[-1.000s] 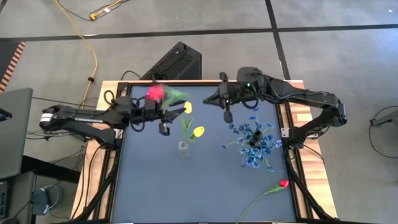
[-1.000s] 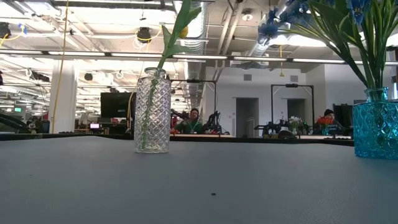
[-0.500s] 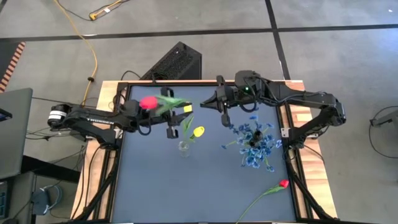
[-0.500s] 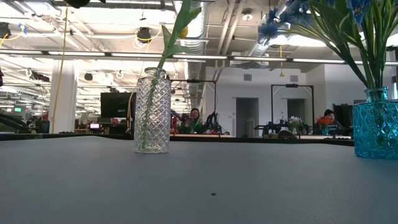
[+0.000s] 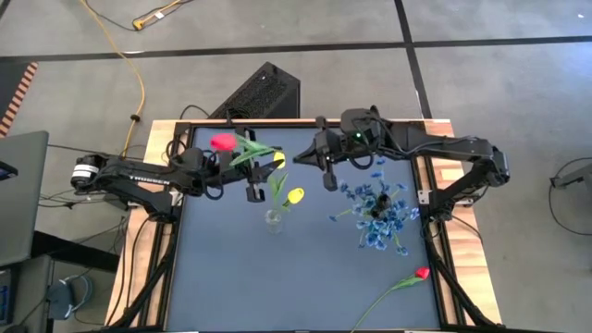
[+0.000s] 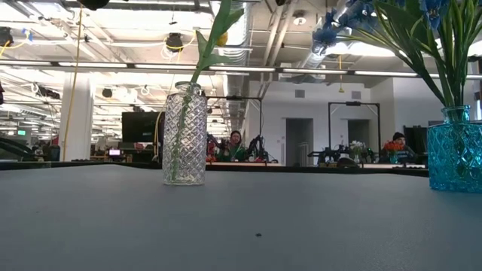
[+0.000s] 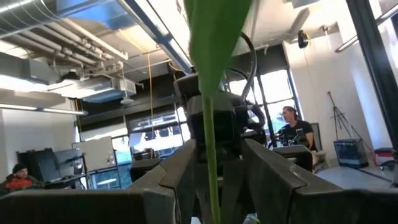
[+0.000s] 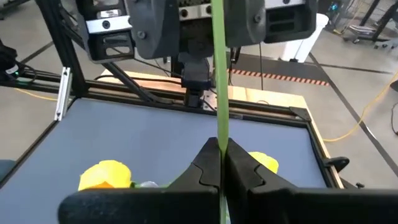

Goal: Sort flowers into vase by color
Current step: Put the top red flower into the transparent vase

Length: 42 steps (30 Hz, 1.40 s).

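A red tulip (image 5: 222,141) with green leaves (image 5: 254,151) hangs above the table's far left part. My right gripper (image 5: 301,159) is shut on its stem. My left gripper (image 5: 262,165) is open and tipped upward, its fingers on either side of the same stem (image 7: 210,155) without touching it. Mid-table, a clear glass vase (image 5: 273,220) holds two yellow tulips (image 5: 294,195). To the right, a blue vase (image 6: 456,154) holds blue blossoms (image 5: 379,217). Another red tulip (image 5: 422,273) lies flat on the table, near right. My right gripper pinches the thin green stem (image 8: 219,134) between its two fingers, well away from the bloom and below the leaves. The fingers come from the table's right, about level. The stem runs on toward the left gripper, and the flower is lifted clear of the table.
A black box (image 5: 264,92) stands just beyond the far edge. Wooden rails (image 5: 449,176) frame the dark tabletop. The table's near half (image 5: 277,287) is bare apart from the lying red tulip. People sit in the room behind.
My right gripper has moved toward the table's left edge, carrying the stem, and the red bloom has swung and shifted slightly left. My left gripper has moved a little toward the right and tipped upward, its fingers staying apart.
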Each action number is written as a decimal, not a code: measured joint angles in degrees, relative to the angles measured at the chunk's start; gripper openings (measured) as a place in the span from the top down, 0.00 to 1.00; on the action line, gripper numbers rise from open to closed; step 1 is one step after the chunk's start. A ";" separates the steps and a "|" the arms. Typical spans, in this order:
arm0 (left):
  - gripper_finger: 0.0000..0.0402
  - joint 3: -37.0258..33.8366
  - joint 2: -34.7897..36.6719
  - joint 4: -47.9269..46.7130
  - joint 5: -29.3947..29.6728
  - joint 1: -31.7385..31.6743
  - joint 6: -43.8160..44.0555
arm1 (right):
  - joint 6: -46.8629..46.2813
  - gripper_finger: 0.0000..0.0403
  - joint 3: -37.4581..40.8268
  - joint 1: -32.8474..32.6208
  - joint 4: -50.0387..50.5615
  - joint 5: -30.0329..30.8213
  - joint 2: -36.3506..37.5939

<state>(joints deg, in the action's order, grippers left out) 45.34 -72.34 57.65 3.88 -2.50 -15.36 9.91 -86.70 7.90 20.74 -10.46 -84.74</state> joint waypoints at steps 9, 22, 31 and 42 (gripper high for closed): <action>0.78 0.00 0.00 -0.27 -0.09 0.00 0.07 | 0.17 0.93 0.00 -0.02 -0.19 0.02 -0.82; 1.00 0.04 0.93 -4.33 0.57 0.00 2.35 | 5.35 0.79 0.00 0.00 0.13 -0.09 -0.82; 1.00 0.04 7.98 -12.87 3.05 1.40 3.21 | 9.03 0.59 0.00 0.62 6.67 -0.06 2.26; 1.00 0.04 21.33 -43.84 -3.24 4.02 20.51 | 1.04 0.53 -0.02 0.21 26.05 0.06 10.33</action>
<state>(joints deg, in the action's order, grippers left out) 45.39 -51.00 13.81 0.64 1.52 5.15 10.96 -86.72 8.12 46.79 -10.39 -74.41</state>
